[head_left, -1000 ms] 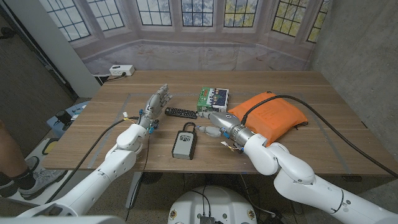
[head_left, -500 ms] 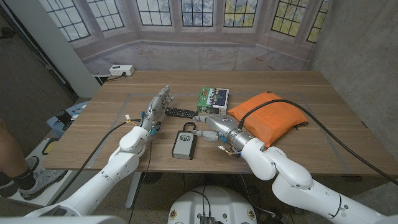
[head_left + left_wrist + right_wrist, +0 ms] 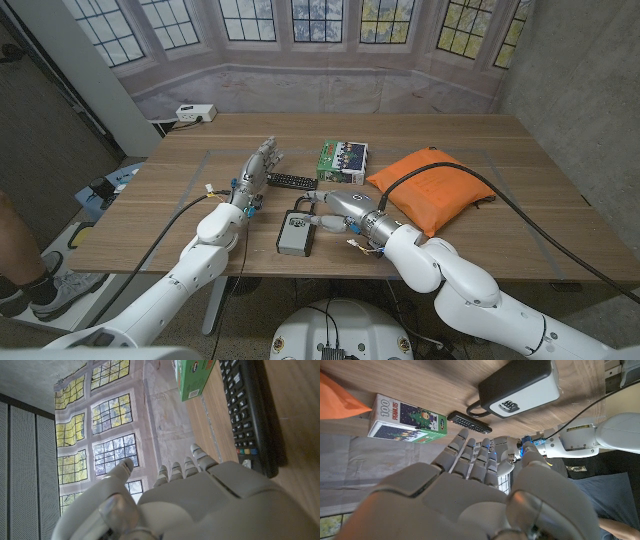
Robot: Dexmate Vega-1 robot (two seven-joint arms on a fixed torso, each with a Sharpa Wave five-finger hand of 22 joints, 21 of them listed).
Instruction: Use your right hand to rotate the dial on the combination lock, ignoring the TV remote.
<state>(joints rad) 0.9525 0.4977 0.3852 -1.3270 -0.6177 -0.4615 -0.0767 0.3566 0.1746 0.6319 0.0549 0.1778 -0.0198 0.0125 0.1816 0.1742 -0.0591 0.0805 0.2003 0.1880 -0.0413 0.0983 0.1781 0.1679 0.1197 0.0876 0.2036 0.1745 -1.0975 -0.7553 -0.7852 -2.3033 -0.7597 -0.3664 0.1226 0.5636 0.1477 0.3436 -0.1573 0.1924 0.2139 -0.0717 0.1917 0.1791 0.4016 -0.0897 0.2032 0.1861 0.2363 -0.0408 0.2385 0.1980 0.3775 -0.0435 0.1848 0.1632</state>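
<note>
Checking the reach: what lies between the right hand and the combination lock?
Nothing: in the head view the right hand is right beside the combination lock.

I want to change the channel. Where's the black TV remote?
In the head view, the black TV remote lies mid-table between the left hand and the green box.

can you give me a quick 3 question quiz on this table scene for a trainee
1. True or false: the right hand already grips the combination lock.
2. What lies between the left hand and the green box? A) TV remote B) orange bag C) power strip
3. Fill in: the lock's dials show on its ____ face in the right wrist view.

Key:
1. False: its fingers are apart, just beside the lock.
2. A, the TV remote.
3. Grey.
</note>
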